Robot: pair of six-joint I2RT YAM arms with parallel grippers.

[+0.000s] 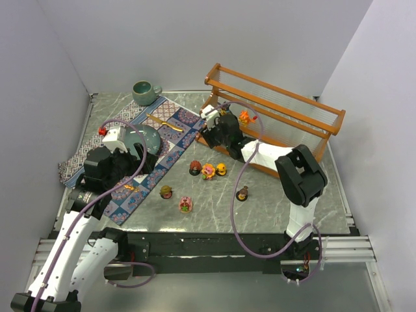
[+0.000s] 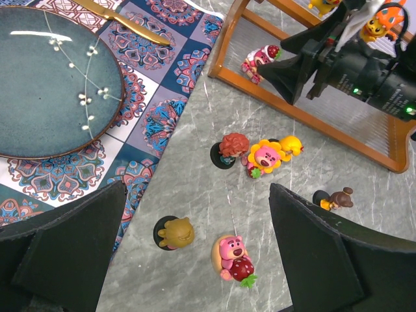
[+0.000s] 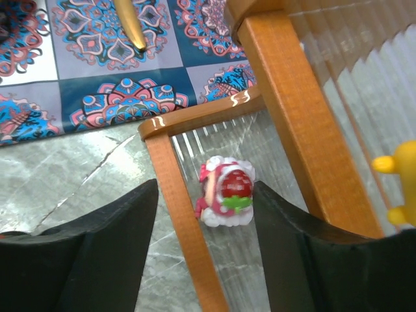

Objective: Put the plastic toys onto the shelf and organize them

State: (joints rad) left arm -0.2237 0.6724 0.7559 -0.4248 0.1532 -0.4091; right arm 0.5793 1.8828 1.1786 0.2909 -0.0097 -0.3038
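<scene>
The shelf (image 1: 305, 117) stands at the back right. My right gripper (image 1: 209, 135) hangs open over the left end of its lowest tier. In the right wrist view the gripper (image 3: 207, 195) has a pink-and-white strawberry toy (image 3: 226, 192) lying on the ribbed panel between its jaws, next to the right finger. An orange toy (image 1: 244, 117) stands on a higher tier. On the table lie a red-haired toy (image 1: 195, 168), a pink flower toy (image 1: 208, 171), a yellow toy (image 1: 221, 169), a brown bear (image 2: 175, 232), a pink bear (image 2: 233, 255) and a small brown toy (image 1: 242, 193). My left gripper (image 2: 195, 260) is open and empty above the two bears.
A patterned mat (image 1: 175, 140) carries a teal plate (image 2: 52, 78) and a gold knife (image 2: 123, 23). A green mug (image 1: 144, 91) stands at the back left. A small red thing (image 1: 102, 130) sits by the mat's left edge. Grey walls close in left and right.
</scene>
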